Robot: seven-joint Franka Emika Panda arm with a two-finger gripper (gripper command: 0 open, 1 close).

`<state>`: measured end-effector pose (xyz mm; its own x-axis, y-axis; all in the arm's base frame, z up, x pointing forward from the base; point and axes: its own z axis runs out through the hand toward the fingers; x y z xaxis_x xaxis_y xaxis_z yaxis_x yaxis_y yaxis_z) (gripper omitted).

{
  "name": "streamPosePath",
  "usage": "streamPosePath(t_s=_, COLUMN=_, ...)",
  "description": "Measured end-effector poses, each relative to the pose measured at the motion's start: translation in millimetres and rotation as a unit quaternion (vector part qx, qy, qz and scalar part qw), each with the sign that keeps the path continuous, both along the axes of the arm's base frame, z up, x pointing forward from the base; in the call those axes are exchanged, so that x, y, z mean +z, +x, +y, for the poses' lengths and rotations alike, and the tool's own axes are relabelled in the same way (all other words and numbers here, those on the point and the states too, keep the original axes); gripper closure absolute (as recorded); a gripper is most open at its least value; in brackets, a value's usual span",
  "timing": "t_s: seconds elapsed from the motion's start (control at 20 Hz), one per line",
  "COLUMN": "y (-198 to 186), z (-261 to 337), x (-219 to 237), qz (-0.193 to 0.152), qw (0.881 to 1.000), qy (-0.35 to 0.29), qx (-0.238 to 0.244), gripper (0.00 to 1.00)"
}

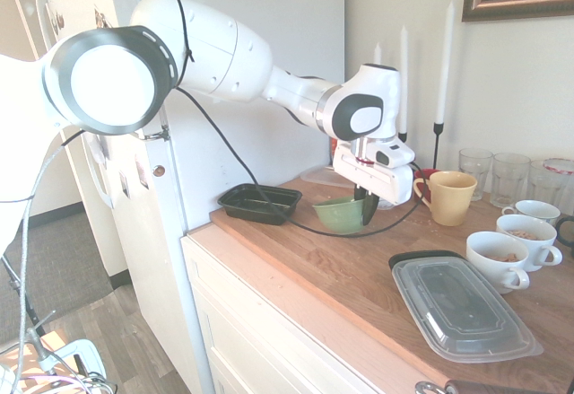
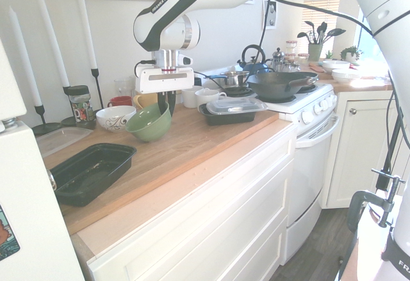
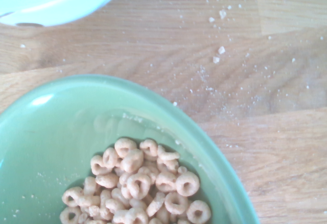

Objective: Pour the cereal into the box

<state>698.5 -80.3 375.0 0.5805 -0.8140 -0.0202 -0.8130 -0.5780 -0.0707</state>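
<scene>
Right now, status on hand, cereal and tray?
Hand shut on green bowl's rim. Ring cereal in bowl, not yet poured. Black tray uncovered, nothing over it.

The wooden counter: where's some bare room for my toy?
Bare wood lies between the green round bowl and the clear-lidded plastic container, along the counter's front edge. It's clear of the white ceramic mugs and the yellow mug.
</scene>
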Motion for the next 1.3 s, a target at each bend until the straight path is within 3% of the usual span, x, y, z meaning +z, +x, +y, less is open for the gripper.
streamPosePath(t_s=0.3, y=-4.3, z=14.2, x=43.5, qz=-0.021, qw=0.999, qy=-0.022, qx=0.011, gripper=1.00)
streamPosePath(t_s=0.6, y=-15.5, z=73.7, x=99.3, qz=-0.041, qw=0.991, qy=-0.112, qx=0.059, gripper=1.00)
streamPosePath(t_s=1.1, y=-42.1, z=186.4, x=111.6, qz=-0.061, qw=0.956, qy=-0.252, qx=0.139, gripper=1.00)
streamPosePath(t_s=1.3, y=-49.0, z=214.7, x=112.5, qz=-0.077, qw=0.931, qy=-0.315, qx=0.167, gripper=1.00)
